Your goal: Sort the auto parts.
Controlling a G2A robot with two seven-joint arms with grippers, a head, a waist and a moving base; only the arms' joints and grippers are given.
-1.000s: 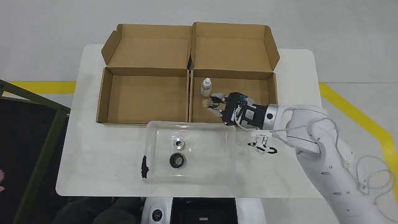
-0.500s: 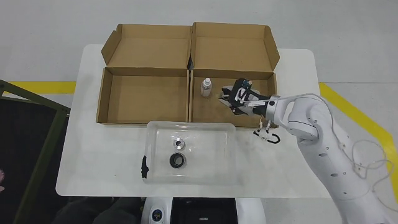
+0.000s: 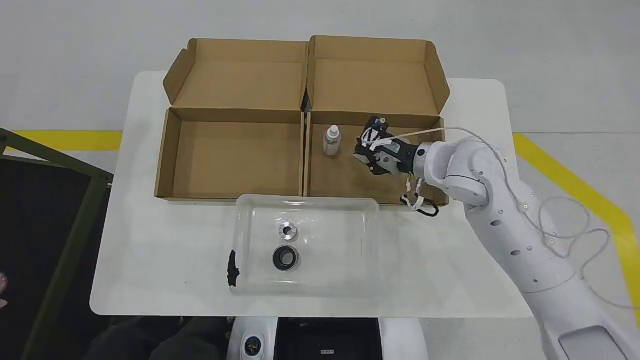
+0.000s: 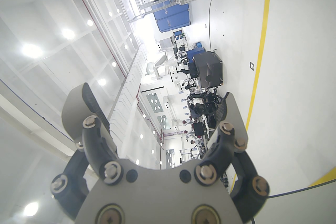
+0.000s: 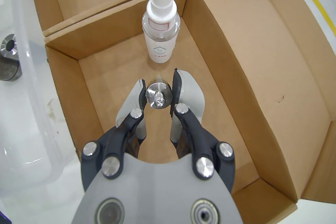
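Note:
My right gripper (image 5: 158, 93) is shut on a small silver metal part (image 5: 156, 98) with a centre pin, held over the floor of the right cardboard box (image 3: 425, 175). In the top view the right gripper (image 3: 366, 152) is inside that box, just right of a small clear spray bottle (image 3: 332, 141) with a white cap (image 5: 162, 22), standing upright. A clear plastic tray (image 3: 330, 270) in front of the boxes holds a silver metal part (image 3: 287, 231) and a black ring (image 3: 286, 257). My left gripper (image 4: 157, 101) is open, nothing between its fingers, pointing up at the room.
The left cardboard box (image 3: 232, 160) has a bare floor; both boxes have lids folded back. A black piece (image 3: 231, 268) sits at the tray's left edge. The white table (image 3: 160, 250) has free room at left and right.
My right gripper has moved from the box's front wall, back and slightly right, deeper into the right box beside the bottle, still carrying the silver part.

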